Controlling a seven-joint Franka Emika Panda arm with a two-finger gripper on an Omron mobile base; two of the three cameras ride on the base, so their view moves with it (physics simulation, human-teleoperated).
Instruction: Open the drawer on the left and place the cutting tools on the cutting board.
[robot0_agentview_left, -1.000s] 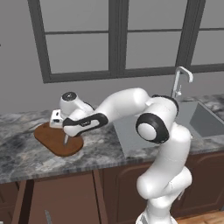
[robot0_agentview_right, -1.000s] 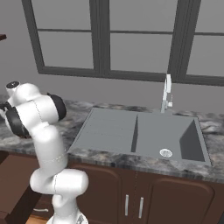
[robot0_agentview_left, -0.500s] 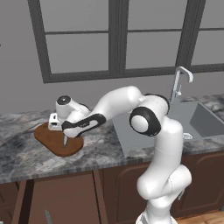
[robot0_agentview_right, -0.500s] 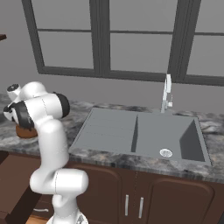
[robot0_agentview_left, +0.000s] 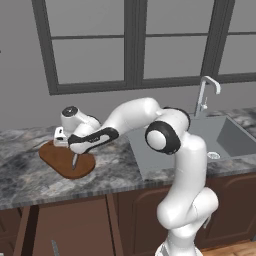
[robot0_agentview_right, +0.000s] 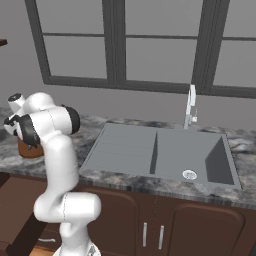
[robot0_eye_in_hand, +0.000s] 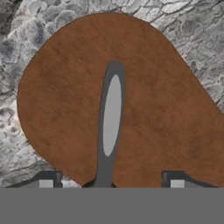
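Marbled grey counter (robot0_agentview_left: 30, 182) along the wall, unchanged from the earlier left base views; white arm reaching left across it, bent much as one second ago, hand at about the same height over the board. Sink (robot0_agentview_right: 165, 152) to the right, with faucet (robot0_agentview_right: 190, 106) behind, in the same place as before. Cutting board (robot0_agentview_left: 62, 161), reddish-brown with rounded ends, flat on the counter at the left; seen from above in the hand view (robot0_eye_in_hand: 65, 100), also partly visible behind the arm in the right base view (robot0_agentview_right: 29, 149). Gripper (robot0_agentview_left: 75, 158) directly above the board, pointing down. Slim grey utensil (robot0_eye_in_hand: 110, 118), knife-like, running lengthwise over the middle of the board in the hand view, near end passing off the lower edge between the finger tips (robot0_eye_in_hand: 49, 180); same utensil lying on the board below the hand in the left base view (robot0_agentview_left: 74, 161). Finger tips set well apart, one on each side of the utensil; grip on its hidden end not resolvable.
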